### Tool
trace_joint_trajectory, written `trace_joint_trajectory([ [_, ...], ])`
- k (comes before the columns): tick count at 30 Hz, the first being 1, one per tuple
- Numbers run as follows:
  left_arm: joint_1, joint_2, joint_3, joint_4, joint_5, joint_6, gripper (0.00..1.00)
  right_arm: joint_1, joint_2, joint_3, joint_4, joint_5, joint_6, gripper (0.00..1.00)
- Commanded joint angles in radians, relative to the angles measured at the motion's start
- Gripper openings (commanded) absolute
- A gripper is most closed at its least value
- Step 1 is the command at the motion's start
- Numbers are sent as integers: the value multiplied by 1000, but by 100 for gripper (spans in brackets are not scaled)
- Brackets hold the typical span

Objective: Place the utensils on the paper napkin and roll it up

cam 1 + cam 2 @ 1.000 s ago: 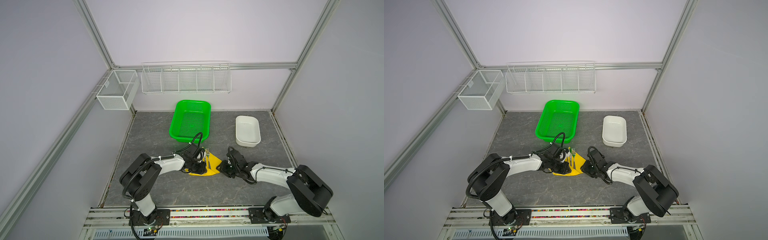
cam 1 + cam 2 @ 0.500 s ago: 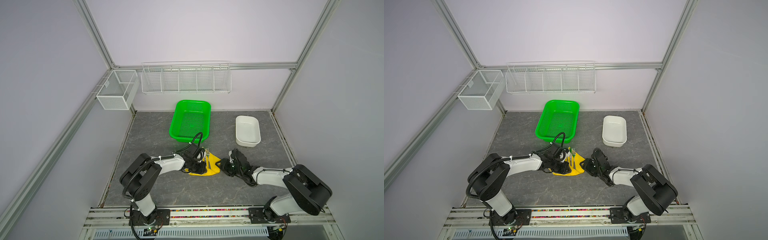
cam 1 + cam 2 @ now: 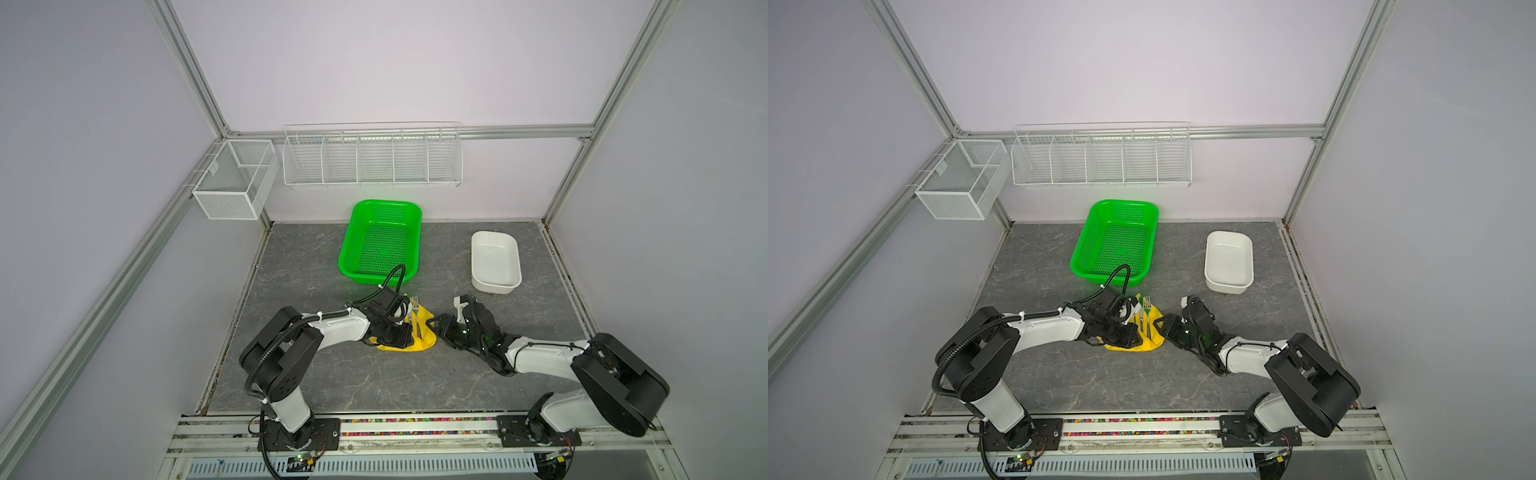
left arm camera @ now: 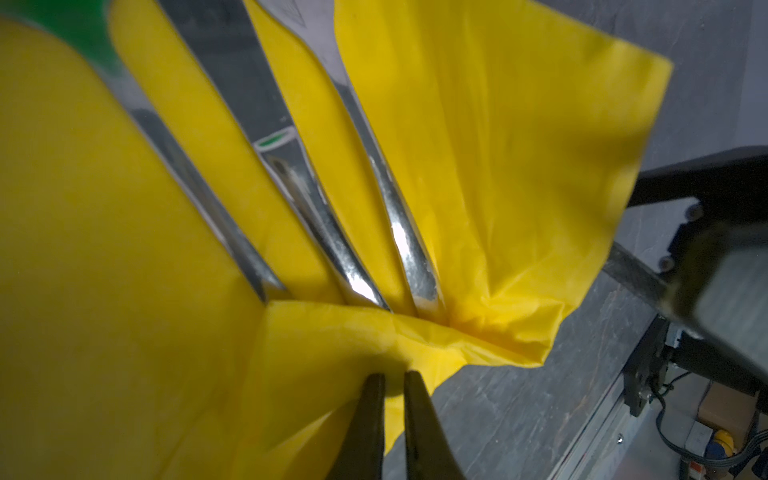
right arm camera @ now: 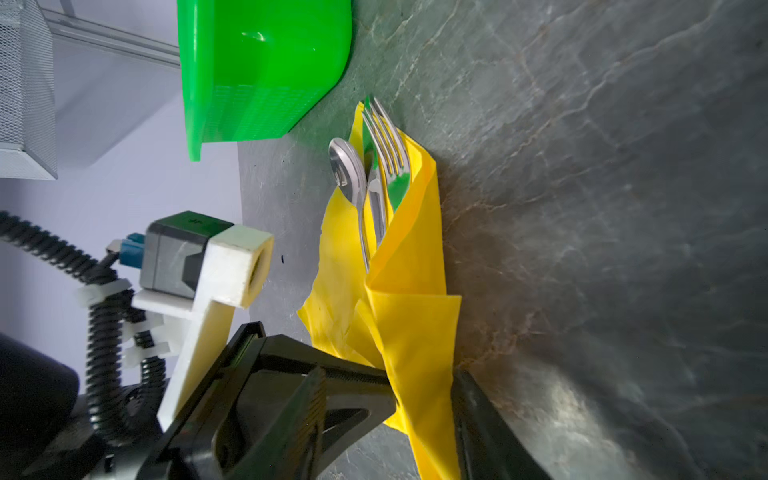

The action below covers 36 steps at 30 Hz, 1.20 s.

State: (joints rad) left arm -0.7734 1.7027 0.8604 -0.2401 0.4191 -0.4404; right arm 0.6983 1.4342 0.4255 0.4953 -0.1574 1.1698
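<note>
I count one napkin (image 5: 415,324), three utensils (image 4: 409,249), one green basket (image 3: 380,243), one white tub (image 3: 495,259), one wire rack (image 3: 372,160), one mesh box (image 3: 235,180).

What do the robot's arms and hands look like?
The left arm and right arm have smooth white shells with chunky black joints. A black ribbed cable loops over the left arm. The left hand and right hand are black, each with two slim fingers. A small green light glows by the right wrist.
</note>
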Motion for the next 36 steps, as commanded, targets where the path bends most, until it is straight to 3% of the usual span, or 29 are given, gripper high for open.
trace_joint_trajectory([
  [1,-4,1,7,-11,-24,6,13,27,9,3,-4,-11,6,52],
  [19,-4,-5,7,-16,-30,7,13,28,55,-45,144,-12,87,59],
  [22,-4,-3,8,-15,-31,5,13,47,45,19,27,-29,25,59],
  [25,-4,-5,9,-20,-33,9,13,80,18,61,-112,25,-18,59],
  [36,-3,-8,13,-24,-37,9,13,92,4,-21,-25,48,65,59],
])
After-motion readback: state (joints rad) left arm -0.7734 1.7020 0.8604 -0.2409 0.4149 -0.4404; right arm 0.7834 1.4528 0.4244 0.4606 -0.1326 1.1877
